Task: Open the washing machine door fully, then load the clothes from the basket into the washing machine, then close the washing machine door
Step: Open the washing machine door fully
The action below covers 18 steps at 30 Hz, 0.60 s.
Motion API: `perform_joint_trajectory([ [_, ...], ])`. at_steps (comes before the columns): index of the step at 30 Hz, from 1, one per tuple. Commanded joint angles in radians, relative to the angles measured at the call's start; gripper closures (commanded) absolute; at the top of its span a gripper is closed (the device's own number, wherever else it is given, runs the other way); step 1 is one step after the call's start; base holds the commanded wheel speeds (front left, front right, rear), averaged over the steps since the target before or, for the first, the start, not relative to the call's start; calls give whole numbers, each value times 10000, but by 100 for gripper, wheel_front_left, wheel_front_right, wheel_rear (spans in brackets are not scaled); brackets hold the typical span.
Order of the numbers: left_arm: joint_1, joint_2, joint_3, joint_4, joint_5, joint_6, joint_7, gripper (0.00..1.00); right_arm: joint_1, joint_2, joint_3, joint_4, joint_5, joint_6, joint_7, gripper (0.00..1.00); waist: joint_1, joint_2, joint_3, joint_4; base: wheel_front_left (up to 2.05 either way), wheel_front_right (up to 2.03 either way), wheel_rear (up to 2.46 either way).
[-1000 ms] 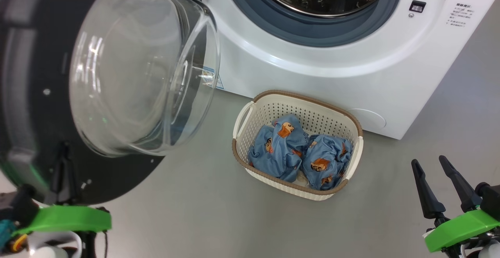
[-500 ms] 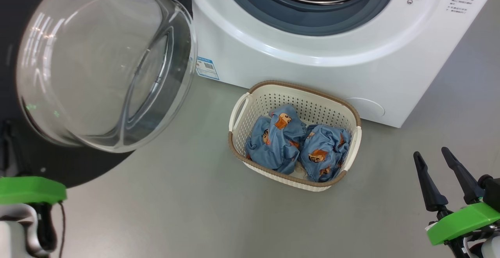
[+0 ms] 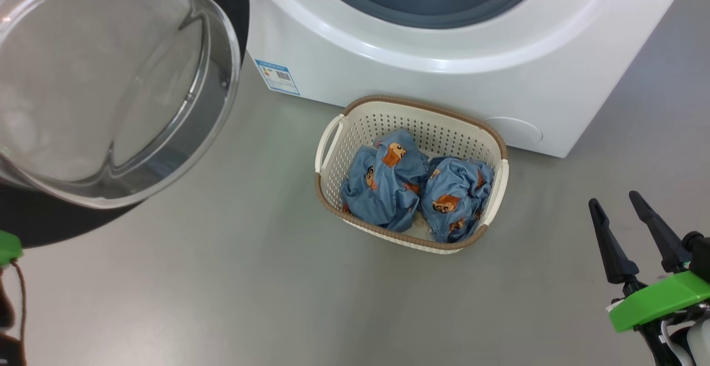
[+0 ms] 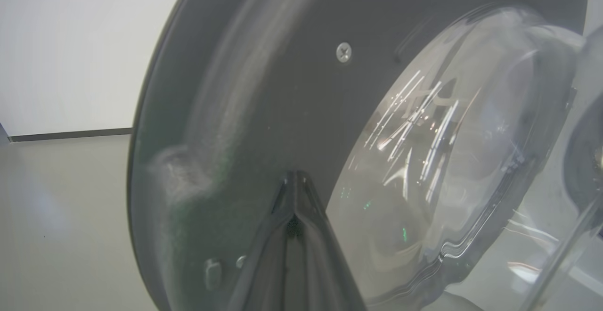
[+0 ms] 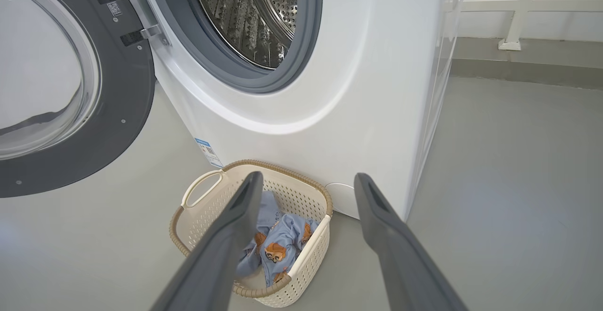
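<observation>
The washing machine door stands swung open at the left, its glass bowl bulging toward me. My left gripper is shut with nothing in it, its tips against the door's black inner rim. The white washing machine has its steel drum exposed. The cream basket sits on the floor before it, holding the blue printed clothes. Near the lower right, apart from the basket, my right gripper stands open and empty, and its fingers point toward the machine.
Grey floor spreads around the basket and to the machine's right side. A white wall and a skirting strip lie beyond the machine. The open door takes up the space at the left.
The door has swung further open toward the left, with my left gripper moving along with it. The head camera has shifted. The right gripper has held its place.
</observation>
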Motion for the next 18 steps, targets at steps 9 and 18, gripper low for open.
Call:
perform_joint_trajectory([
  [9, -1351, 1164, 1040, 1180, 477, -165, -51, 100, -514, -428, 291, -311, -61, 16, -118, 0, 0, 0, 719, -215, 0, 0, 0],
  [18, -2182, 1938, 1636, 2248, 711, -420, -51, 100, -834, -640, 455, -376, -92, 16, -118, 0, 0, 0, 1291, -395, 0, 0, 0],
])
